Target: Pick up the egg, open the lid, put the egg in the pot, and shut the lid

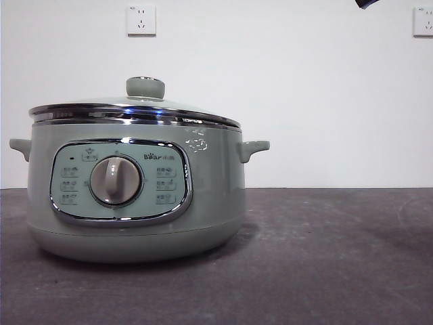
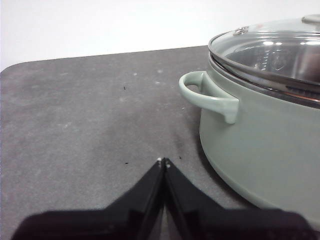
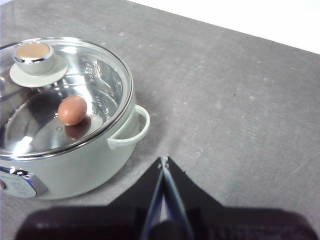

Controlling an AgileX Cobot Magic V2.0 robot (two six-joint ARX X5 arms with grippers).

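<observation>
The sage-green pot (image 1: 135,203) stands on the dark table with its dial facing the front camera. The glass lid (image 1: 135,108) sits shut on the pot, its green knob (image 1: 145,87) on top. Through the lid (image 3: 65,95) the reddish-brown egg (image 3: 72,110) lies on the steel floor inside the pot (image 3: 75,170). My left gripper (image 2: 163,161) is shut and empty, low over the table beside the pot's side handle (image 2: 205,95). My right gripper (image 3: 164,160) is shut and empty, raised on the pot's other side near its handle (image 3: 131,132).
A black arm tip (image 1: 367,3) shows at the top right corner of the front view. Two wall sockets (image 1: 141,20) hang on the white wall behind. The dark grey table (image 1: 338,257) stretches right of the pot.
</observation>
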